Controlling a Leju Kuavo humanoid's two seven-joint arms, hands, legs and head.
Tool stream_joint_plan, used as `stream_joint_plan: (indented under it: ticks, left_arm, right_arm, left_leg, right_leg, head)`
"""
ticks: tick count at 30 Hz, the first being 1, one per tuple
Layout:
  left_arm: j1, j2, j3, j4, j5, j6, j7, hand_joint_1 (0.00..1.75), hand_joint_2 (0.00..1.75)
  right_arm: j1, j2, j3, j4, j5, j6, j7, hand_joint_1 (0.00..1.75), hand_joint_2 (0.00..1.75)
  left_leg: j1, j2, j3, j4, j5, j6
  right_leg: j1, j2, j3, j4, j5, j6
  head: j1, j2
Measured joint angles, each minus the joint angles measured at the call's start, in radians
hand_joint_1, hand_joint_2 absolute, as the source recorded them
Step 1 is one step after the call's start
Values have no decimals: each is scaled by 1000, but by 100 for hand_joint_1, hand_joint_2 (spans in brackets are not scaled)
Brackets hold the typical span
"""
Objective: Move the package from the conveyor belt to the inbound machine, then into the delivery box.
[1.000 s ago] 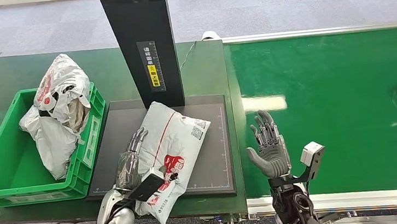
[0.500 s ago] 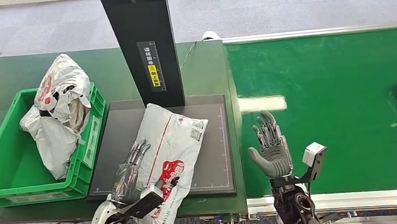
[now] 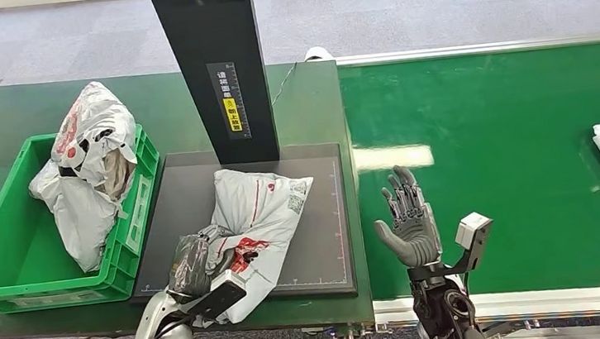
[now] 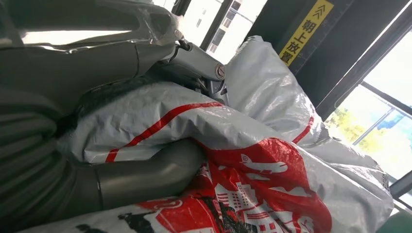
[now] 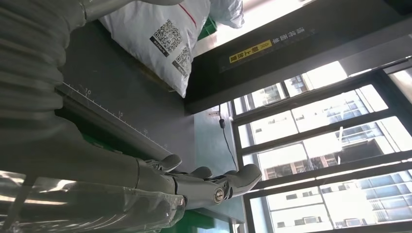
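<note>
Grey-white package (image 3: 258, 215) bunched in left hand (image 3: 194, 263) grip, lower centre-left. Right hand (image 3: 408, 224) upright, fingers spread, holding nothing, over belt (image 3: 506, 100).

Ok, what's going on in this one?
The robot's left hand grips the near end of a grey plastic mailer package with red print lying on the dark scanning platform. The right hand is open above the green conveyor belt. The green plastic crate holds other bags.
</note>
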Motion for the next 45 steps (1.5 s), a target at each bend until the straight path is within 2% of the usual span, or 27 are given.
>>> stream_joint_plan:
  ticks: [6,10,15,24,30,36,41,45]
  left_arm:
    - [3,-1,1,-3,41,20,-37,175,175]
    - [34,-3,11,-59,159,60,-110,175,175]
    - [100,3,54,-251,345,90,-178,175,175]
    - [256,24,161,-602,479,100,-203,172,175]
    - [367,48,174,-840,534,142,-206,161,175]
    - [469,81,174,-1067,576,181,-207,160,175]
    - [499,96,182,-1183,639,203,-207,151,175]
    - [489,109,225,-1182,685,197,-207,150,175]
  right_arm:
    - [0,0,-4,1,2,-1,0,0,175]
    - [3,0,-6,1,2,-6,-2,0,175]
    - [12,-1,-9,2,-2,-15,-9,0,175]
    - [29,-3,-27,2,-3,-21,-14,0,175]
    - [30,-10,-44,5,1,-14,-18,0,175]
    - [14,-26,-57,37,6,-2,-41,0,175]
    - [-3,-33,-64,68,15,0,-52,0,175]
    - [-11,-33,-65,83,25,4,-51,0,175]
  left_leg:
    - [0,0,0,0,0,0]
    - [0,0,-2,0,0,0]
    - [0,1,-4,0,0,0]
    - [0,1,-6,0,0,0]
    - [0,1,-7,0,0,0]
    - [0,1,-7,0,0,0]
    - [0,1,-7,0,0,0]
    - [0,1,-6,0,0,0]
  right_leg:
    - [0,0,0,0,0,0]
    - [0,0,-2,0,0,0]
    - [0,1,-5,0,0,0]
    - [0,1,-7,0,0,0]
    - [0,1,-7,0,0,0]
    - [0,1,-8,0,0,0]
    - [0,1,-7,0,0,0]
    - [0,1,-7,0,0,0]
  head:
    - [0,0]
    - [0,0]
    - [0,0]
    - [0,0]
    - [0,0]
    - [0,0]
    - [0,0]
    - [0,0]
